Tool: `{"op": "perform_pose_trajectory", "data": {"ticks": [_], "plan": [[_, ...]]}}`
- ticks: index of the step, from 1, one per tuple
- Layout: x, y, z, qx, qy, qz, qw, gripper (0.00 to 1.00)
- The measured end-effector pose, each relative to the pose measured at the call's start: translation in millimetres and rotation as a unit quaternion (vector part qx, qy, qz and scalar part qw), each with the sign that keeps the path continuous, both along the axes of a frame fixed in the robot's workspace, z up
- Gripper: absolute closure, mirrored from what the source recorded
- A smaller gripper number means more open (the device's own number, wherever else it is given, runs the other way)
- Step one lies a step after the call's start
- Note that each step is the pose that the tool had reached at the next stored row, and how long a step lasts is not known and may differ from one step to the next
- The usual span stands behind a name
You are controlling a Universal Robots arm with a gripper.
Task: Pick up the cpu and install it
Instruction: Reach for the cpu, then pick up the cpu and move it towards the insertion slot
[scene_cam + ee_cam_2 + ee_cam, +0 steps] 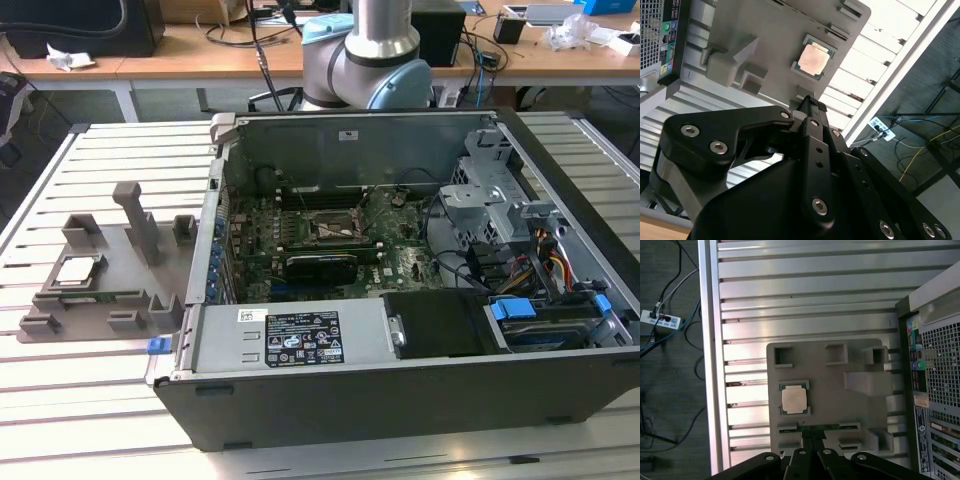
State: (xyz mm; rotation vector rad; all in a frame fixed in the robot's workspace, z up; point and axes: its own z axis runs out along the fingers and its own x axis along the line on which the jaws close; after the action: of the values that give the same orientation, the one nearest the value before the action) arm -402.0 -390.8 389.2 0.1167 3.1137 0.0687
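**Exterior view.** The cpu (78, 269) is seated flat in a grey holder (130, 292) on the slatted worktop (100, 400), at 9 o'clock from the open case (300, 400). The socket (337, 230) is seen mid-case and the arm (385, 40) at 12 o'clock.

**Second wrist view.** The hand (807, 102) is pressed together and empty, held high above the cpu (812, 61).

**First wrist view.** The hand (811, 437) is shown high above the holder, well up from the cpu (793, 400).
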Motion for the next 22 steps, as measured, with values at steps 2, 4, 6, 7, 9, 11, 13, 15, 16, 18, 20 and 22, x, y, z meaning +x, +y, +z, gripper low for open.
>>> {"op": "perform_pose_trajectory", "data": {"ticks": [2,4,6,7,9,11,13,15,16,18,20,22], "plan": [[-4.7,0.0,-0.1,0.0000,0.0000,0.000,1.0000,0.89],[-8.1,0.1,-0.2,0.0000,-0.0001,0.000,1.0000,0.89],[-12.1,0.1,-0.2,0.0000,0.0000,0.000,1.0000,0.89],[-13.6,0.1,-0.3,0.0000,0.0000,0.000,1.0000,0.89],[-16.4,0.2,-0.3,0.0000,0.0000,0.000,1.0000,0.89],[-16.6,0.3,-0.3,0.0000,0.0000,0.000,1.0000,0.89],[-16.6,0.3,-0.4,0.0000,0.0000,0.000,1.0000,0.89],[-16.6,0.4,-0.3,0.0000,0.0000,0.000,1.0000,0.89],[-16.6,0.4,-0.3,0.0000,0.0000,0.000,1.0000,0.89],[-16.6,0.4,-0.3,0.0000,0.0000,0.000,1.0000,0.89],[-16.7,0.5,-0.4,0.0001,0.0000,0.000,1.0000,0.89],[-16.7,0.6,-0.3,0.0000,0.0000,0.000,1.0000,0.89]]}}
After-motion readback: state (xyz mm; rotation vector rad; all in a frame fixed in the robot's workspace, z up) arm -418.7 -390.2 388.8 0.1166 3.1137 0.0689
